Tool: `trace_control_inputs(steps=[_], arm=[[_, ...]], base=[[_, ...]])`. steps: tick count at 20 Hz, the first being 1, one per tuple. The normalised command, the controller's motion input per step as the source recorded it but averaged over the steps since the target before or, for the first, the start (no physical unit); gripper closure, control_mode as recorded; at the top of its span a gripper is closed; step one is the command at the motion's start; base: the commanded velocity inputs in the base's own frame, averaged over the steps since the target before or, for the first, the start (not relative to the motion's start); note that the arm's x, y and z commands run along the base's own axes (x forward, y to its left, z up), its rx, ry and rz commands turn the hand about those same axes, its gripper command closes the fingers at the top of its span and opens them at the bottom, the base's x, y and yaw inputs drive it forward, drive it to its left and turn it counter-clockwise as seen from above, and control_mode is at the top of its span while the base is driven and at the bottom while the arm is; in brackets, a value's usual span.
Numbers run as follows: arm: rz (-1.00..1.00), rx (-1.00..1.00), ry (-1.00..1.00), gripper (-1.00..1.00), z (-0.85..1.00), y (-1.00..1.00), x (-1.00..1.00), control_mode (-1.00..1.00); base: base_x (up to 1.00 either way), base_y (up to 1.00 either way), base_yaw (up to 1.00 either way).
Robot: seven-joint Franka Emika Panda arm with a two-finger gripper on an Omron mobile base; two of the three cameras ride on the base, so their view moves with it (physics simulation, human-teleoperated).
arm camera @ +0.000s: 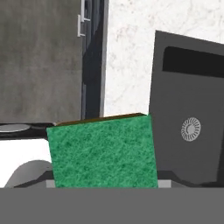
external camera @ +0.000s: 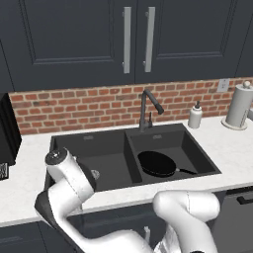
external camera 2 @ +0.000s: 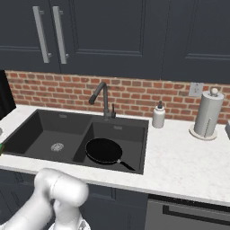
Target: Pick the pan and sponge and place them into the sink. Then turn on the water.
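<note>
The green-topped sponge [arm camera: 103, 151] sits close in front of the hand camera, tilted, above the counter edge left of the sink [arm camera: 188, 87]. It covers my gripper's fingertips, and the jaws stand closed on it. A sliver of green at the left edge of the right base view is the sponge [external camera 2: 1, 148]. The black pan [external camera: 157, 163] [external camera 2: 104, 150] lies tilted in the right basin of the dark double sink [external camera: 89, 137] [external camera 2: 63, 116], handle toward the front right. No water runs from the gooseneck faucet [external camera: 145, 108] [external camera 2: 104, 96].
A soap bottle [external camera: 195, 116] [external camera 2: 158, 116] and a paper towel holder [external camera: 240, 106] [external camera 2: 208, 114] stand on the white counter right of the sink. A dark appliance [external camera: 7, 133] sits at the far left. My bent arm [external camera: 69, 173] crosses the left basin's front.
</note>
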Motion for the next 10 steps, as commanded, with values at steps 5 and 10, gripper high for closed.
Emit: trace_control_inputs(steps=[5,10], arm=[[-0.05,0.24,-0.03,1.00,0.65,-1.00,-0.02,-1.00],[-0.05,0.20,0.01,1.00,0.84,-1.00,0.00,-1.00]], base=[[0.00,0.00,0.00],[0.00,0.00,0.00]])
